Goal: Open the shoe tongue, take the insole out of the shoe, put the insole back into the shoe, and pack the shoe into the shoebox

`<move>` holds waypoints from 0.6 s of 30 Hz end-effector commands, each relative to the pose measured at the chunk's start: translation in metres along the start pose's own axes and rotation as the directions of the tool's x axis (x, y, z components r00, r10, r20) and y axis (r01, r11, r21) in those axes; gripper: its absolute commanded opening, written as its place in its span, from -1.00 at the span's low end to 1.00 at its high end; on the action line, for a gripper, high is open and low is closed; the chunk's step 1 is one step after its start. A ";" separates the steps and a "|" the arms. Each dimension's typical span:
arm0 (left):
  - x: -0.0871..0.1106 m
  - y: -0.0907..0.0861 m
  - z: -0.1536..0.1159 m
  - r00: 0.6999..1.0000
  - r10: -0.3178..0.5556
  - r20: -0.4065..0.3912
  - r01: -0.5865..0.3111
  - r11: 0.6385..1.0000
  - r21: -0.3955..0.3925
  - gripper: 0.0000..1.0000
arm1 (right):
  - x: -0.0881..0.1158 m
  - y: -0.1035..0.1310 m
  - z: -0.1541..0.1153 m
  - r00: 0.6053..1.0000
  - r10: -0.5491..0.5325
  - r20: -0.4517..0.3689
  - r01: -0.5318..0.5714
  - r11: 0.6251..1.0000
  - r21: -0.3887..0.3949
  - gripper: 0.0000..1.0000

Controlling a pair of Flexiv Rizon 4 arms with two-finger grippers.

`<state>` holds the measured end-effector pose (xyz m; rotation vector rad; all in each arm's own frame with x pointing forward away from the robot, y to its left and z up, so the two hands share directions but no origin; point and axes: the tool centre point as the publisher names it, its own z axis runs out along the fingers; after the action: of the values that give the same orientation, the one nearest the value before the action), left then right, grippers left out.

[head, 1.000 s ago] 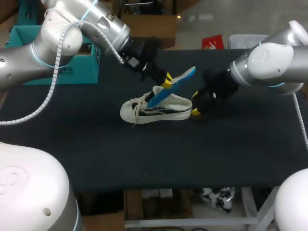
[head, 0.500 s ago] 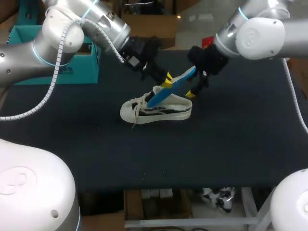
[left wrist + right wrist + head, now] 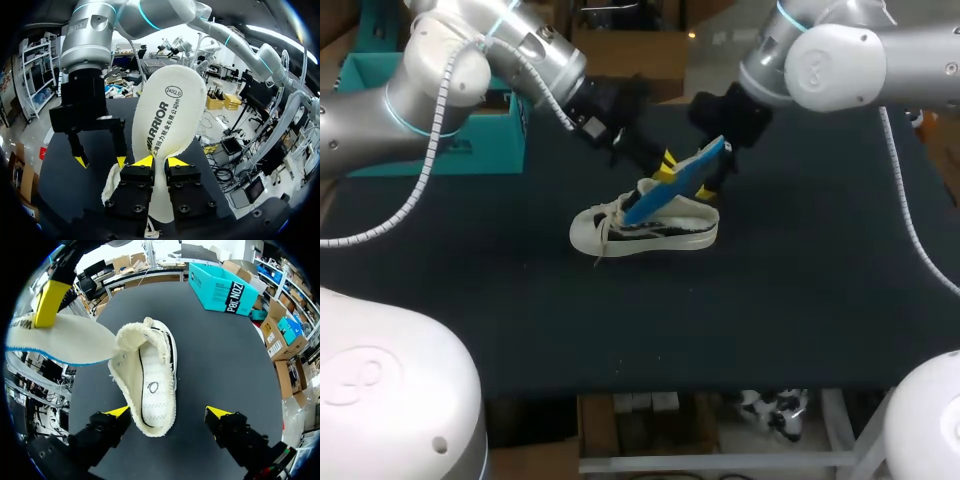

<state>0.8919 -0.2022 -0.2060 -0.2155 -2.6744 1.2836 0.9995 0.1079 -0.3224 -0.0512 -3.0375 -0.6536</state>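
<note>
head: above-behind, downward | wrists: close-up, outward | all share insole [image 3: 692,173], likely shoe [image 3: 642,228]

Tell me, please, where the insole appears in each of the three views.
Head view: insole slants up over the shoe, mid-table.
Left wrist view: upright, clamped in the left pincer.
Right wrist view: beside the shoe, ahead of the open right pincer.
Shared landmark: the left pincer's yellow tips clamping it.

Work surface: I see a flat, rectangular table [image 3: 820,300] with a matte black top, in all views.
</note>
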 end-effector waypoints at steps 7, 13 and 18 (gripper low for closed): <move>0.014 0.038 -0.053 1.000 0.012 -0.008 -0.010 0.989 0.147 -1.00 | -0.005 0.016 0.011 1.000 -0.016 -0.023 0.016 1.000 0.025 1.00; 0.018 0.050 -0.072 1.000 0.013 0.009 -0.014 0.979 0.205 -1.00 | -0.005 0.027 0.016 1.000 -0.008 -0.017 0.009 0.998 0.061 1.00; 0.023 0.062 -0.084 1.000 -0.005 0.030 -0.002 0.973 0.233 -1.00 | -0.002 0.036 0.025 1.000 0.002 -0.003 -0.002 0.995 0.102 1.00</move>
<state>0.8965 -0.1062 -0.1990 -0.1819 -2.5421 1.5330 1.0017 0.1406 -0.3287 -0.0434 -3.0476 -0.5522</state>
